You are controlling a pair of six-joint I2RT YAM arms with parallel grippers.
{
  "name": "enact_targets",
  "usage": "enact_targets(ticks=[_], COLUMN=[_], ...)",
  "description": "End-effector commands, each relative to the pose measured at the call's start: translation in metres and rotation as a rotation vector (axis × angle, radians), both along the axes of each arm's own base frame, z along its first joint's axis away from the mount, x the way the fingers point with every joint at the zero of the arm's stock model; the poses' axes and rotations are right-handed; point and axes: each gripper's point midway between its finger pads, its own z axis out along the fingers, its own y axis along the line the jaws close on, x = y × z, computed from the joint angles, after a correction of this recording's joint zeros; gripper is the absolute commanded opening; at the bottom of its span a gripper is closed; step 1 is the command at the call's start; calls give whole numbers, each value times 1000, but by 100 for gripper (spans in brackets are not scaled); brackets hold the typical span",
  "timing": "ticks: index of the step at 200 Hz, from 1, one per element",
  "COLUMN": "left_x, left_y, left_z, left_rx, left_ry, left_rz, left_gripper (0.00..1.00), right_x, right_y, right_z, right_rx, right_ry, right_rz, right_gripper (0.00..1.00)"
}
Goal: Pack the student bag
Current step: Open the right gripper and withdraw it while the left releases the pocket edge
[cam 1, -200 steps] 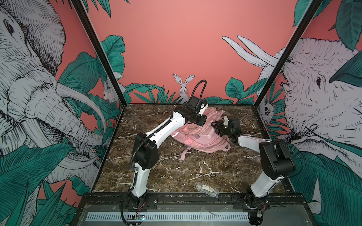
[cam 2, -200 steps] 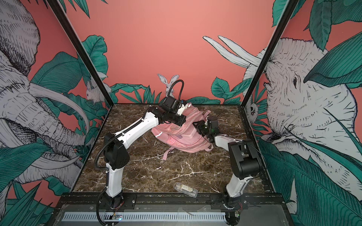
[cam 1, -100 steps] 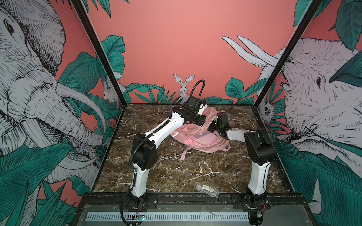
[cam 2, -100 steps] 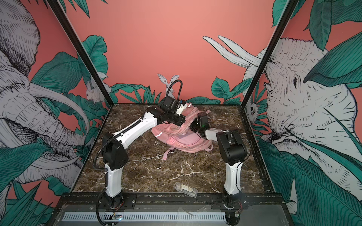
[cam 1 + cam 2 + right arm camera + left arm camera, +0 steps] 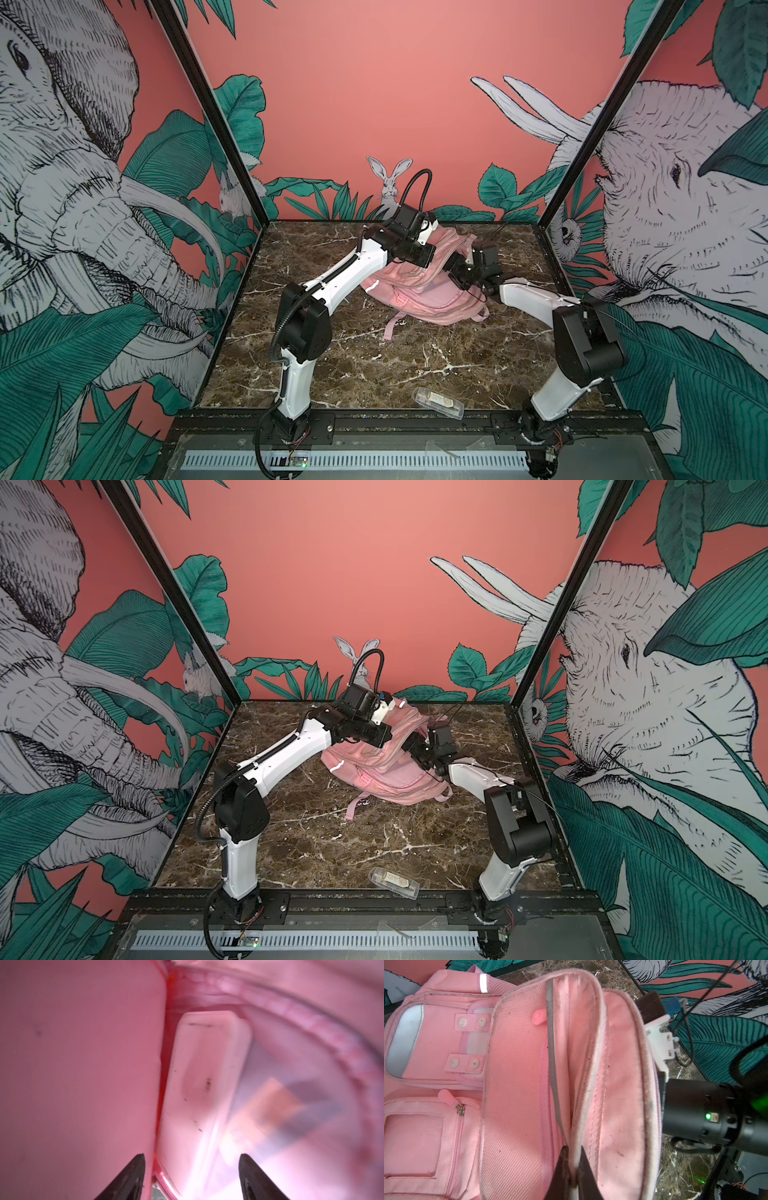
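Two claws work at the pink student bag (image 5: 419, 291), slumped at the centre of both top views on the marble table (image 5: 374, 374). The left gripper (image 5: 573, 1159) is clamped on the open flap's rim. The right gripper (image 5: 191, 1159) sits inside the mouth, jaws apart, with a flat pink pencil case (image 5: 207, 1076) loose just ahead.

If that thin pinch slips, the flap drops onto the right fingers. Pulling out carelessly could snag the lining or drag the case along.

A clear plastic box (image 5: 437, 402) lies at lower centre, well apart and unobstructed.

opened pink student bag (image 5: 517, 1084), left gripper (image 5: 573, 1148) pinching its edge
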Motion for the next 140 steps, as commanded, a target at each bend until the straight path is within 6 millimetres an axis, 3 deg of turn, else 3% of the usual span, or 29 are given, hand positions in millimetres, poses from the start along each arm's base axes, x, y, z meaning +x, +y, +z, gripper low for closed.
enact_targets(ticks=[1, 3, 27, 90, 110, 140], left_x=[-5, -5, -6, -19, -25, -23], left_y=[-9, -10, -16, -24, -23, -9], left_z=[41, 41, 28, -15, -21, -21], left_rx=[-108, -108, -100, -18, 2, 31], left_ry=[-42, -41, 1, 117, 118, 76], left_rz=[-34, -35, -60, -120, -138, -112], left_gripper=[0, 0, 1, 35, 48, 57], right_x=[-22, -24, -44, -85, -92, -99], right_y=[-25, -27, -35, -50, -53, -51], right_z=[-24, -15, -11, -1, 2, 7], right_rx=[-85, -82, -105, -167, -185, -175], right_ry=[64, 42, 31, 9, 8, 0], right_rz=[-8, -8, 10, 33, 45, 63], right_gripper=[70, 70, 69, 66, 66, 65])
